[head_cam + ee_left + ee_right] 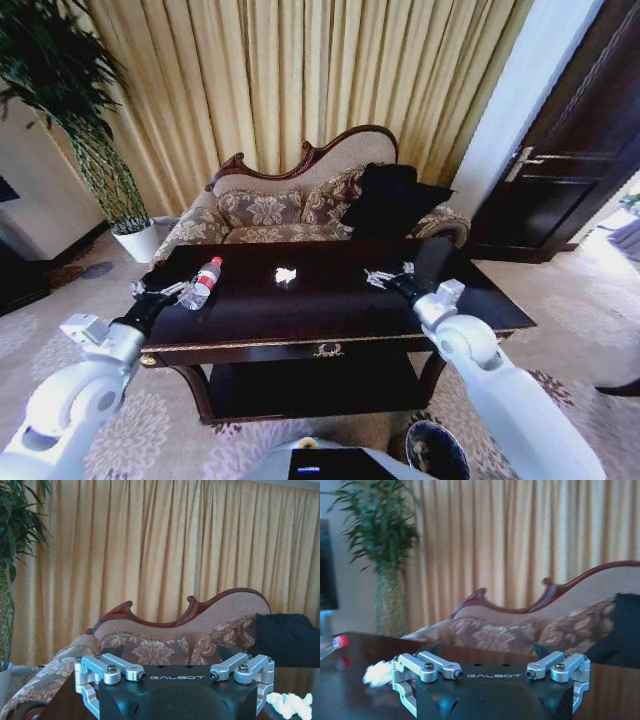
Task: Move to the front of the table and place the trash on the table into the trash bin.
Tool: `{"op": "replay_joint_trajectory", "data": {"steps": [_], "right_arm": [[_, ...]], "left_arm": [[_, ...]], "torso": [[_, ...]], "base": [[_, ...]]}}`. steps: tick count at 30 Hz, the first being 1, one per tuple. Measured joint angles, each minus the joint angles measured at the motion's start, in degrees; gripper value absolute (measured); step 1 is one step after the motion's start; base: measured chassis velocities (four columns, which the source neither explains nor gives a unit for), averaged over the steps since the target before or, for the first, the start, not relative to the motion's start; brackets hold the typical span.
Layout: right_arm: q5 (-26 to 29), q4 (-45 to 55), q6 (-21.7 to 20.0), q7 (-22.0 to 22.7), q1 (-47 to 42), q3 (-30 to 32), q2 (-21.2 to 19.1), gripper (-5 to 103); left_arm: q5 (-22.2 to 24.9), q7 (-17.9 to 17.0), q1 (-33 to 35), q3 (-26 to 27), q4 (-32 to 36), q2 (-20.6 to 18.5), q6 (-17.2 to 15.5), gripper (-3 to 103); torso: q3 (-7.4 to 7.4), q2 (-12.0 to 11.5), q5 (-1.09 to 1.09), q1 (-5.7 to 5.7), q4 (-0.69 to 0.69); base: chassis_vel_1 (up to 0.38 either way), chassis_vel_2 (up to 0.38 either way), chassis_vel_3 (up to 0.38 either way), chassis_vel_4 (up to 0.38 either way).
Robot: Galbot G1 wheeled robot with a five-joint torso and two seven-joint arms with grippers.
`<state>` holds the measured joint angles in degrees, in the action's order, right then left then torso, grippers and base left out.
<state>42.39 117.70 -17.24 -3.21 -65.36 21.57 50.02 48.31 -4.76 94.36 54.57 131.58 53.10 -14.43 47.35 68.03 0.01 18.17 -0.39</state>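
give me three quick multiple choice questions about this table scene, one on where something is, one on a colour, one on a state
1. Where does the bottle lie on the table?
A. by the left gripper
B. by the right gripper
C. on the lower shelf

2. What colour is the bottle's cap?
A. blue
B. red
C. green

3. What is the state of the paper scrap?
A. held in a gripper
B. lying loose on the tabletop
C. inside the trash bin

Answers:
1. A, it lies at the left gripper, far from the right gripper.
2. B, the cap shows red.
3. B, it rests mid-table between both grippers, while the trash bin stands on the floor.
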Motion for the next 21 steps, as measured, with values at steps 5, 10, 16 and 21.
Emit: {"op": "replay_joint_trajectory", "data": {"steps": [5, 10, 16, 21], "right_arm": [[-0.02, -1.68, 0.75, -0.8, 2.85, -7.15, -0.91, 100], [-0.54, -2.85, 1.05, -0.71, 5.5, -11.3, 0.17, 100], [-0.58, -4.47, 1.11, 0.43, 11.39, -18.65, 1.83, 100], [-0.61, -6.22, 1.1, 0.98, 15.41, -22.46, 3.1, 100]], "left_arm": [[0.0, -0.07, 0.39, 0.31, -0.05, 0.19, 0.03, 100], [-0.05, -0.11, 0.85, 0.33, 0.0, 0.55, 0.05, 100], [-0.47, -0.12, 1.54, 0.61, -0.03, 0.89, 0.11, 100], [-0.61, -0.13, 1.47, 0.48, -0.03, 1.24, 0.11, 100]], "torso": [[0.01, -0.02, -0.01, 0.02, -0.02], [0.01, -0.01, -0.01, 0.02, -0.01], [0.01, -0.01, -0.01, 0.02, -0.01], [0.01, -0.01, -0.01, 0.02, -0.02]], "base": [[0.0, 0.0, 0.0, 0.0], [0.0, 0.0, 0.0, 0.0], [0.0, 0.0, 0.0, 0.0], [0.0, 0.0, 0.0, 0.0]]}}
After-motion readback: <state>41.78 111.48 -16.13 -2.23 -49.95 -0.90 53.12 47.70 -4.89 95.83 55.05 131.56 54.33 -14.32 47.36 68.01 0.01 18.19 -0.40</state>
